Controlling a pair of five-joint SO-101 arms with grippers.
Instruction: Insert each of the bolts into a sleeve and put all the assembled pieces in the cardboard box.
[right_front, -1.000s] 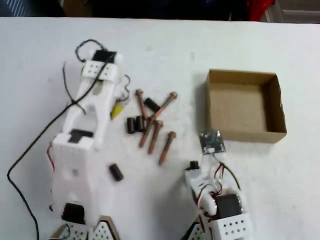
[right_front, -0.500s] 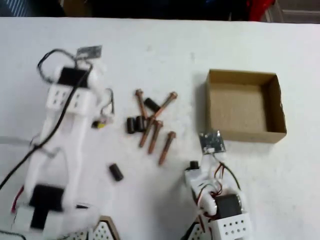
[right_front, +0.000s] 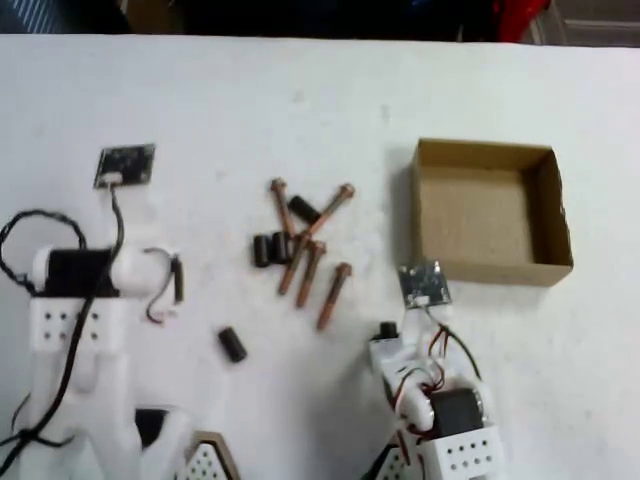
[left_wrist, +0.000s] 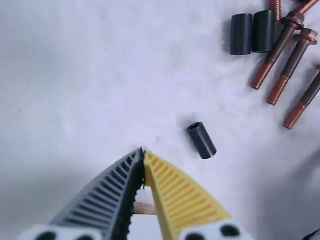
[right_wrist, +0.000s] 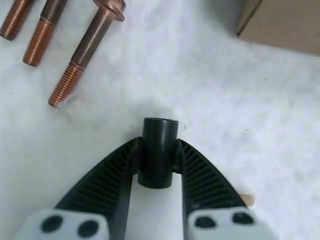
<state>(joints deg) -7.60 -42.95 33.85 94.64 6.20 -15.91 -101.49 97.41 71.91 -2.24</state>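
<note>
Several copper bolts lie in a loose pile at mid-table, with two black sleeves side by side against them and another sleeve among them. A lone sleeve lies nearer the front. My left gripper hangs left of the pile, shut and empty, the lone sleeve just beyond its tips. My right gripper is shut on a black sleeve, low over the table near the front. The cardboard box stands open at the right.
A bolt lies just ahead of the right gripper, and the box corner is close beside it. Bare white table lies behind and left of the pile. The left arm's cable trails over its body.
The left arm has swung away from the bolt pile, back toward the near-left of the table. The right arm and its sleeve have stayed put.
</note>
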